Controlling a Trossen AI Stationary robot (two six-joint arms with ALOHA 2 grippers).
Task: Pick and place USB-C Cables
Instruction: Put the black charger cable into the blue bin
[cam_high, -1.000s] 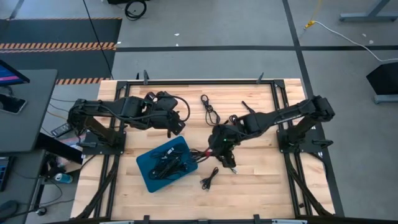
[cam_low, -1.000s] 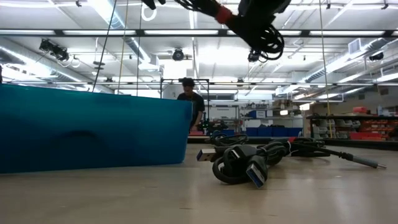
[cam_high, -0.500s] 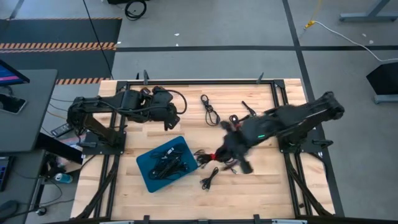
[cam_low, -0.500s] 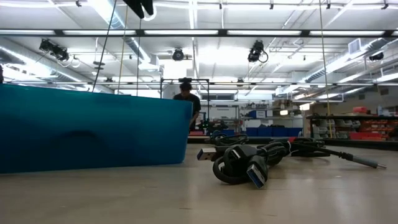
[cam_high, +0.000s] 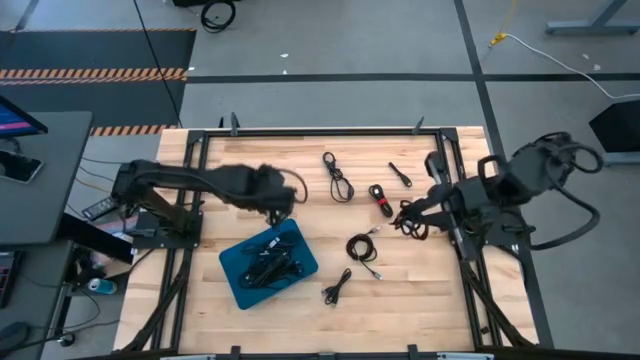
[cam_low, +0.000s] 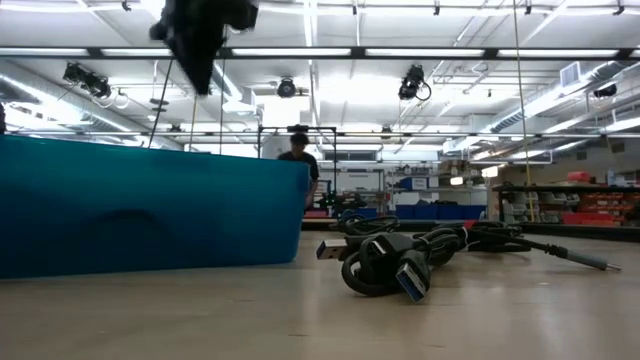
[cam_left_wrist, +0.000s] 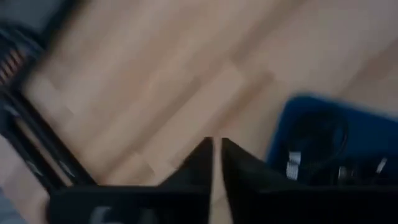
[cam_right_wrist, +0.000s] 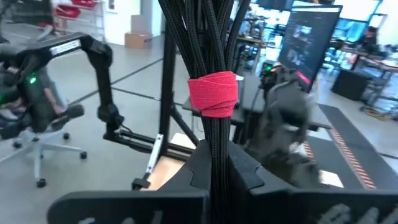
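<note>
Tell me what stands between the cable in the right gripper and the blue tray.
Nothing tall. The right gripper holds a red-tied cable. One coiled cable lies flat on the table near the path to the blue tray, probably low enough to pass over. The left gripper hovers by the tray's far rim.

Black USB-C cables (cam_high: 362, 247) lie on a pale blond wooden tabletop (cam_high: 420, 290) framed in black rails, alongside a blue tray (cam_high: 268, 264) near the front edge that holds more black cables. One black bundle (cam_high: 380, 198) toward the right side shows a red tie. A black bundle with a bright red tie (cam_right_wrist: 213, 93) sits between the dark fingers of the right gripper (cam_right_wrist: 214, 163). Both arms are black. Beyond the back-left corner, the grey floor carries orange-and-black hazard striping (cam_high: 95, 73).
</note>
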